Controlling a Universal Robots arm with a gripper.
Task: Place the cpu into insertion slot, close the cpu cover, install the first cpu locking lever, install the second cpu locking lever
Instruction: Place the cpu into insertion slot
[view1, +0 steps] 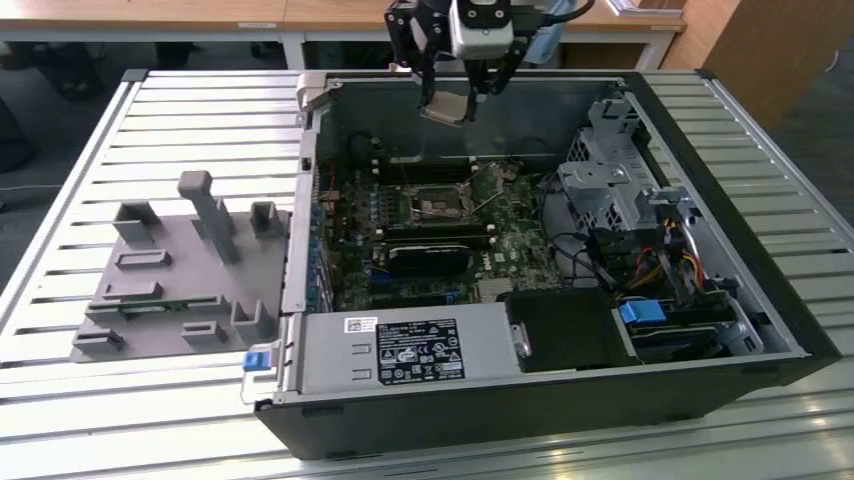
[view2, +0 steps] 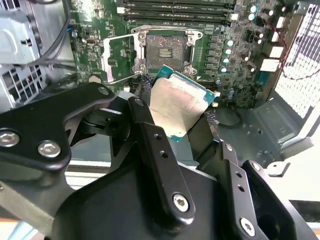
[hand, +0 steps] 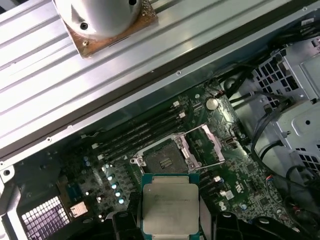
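The jaws are clamped on the cpu, holding it tilted and clear above the motherboard. Just beyond lies the bare insertion slot, with the cpu cover swung up open beside it. Farther off run long memory slots. Cables and a drive cage crowd one side.

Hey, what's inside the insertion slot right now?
Nothing: the insertion slot shows its bare dark centre. The cpu, gripped in the end effector, hides the slot's near rim in the second wrist view.
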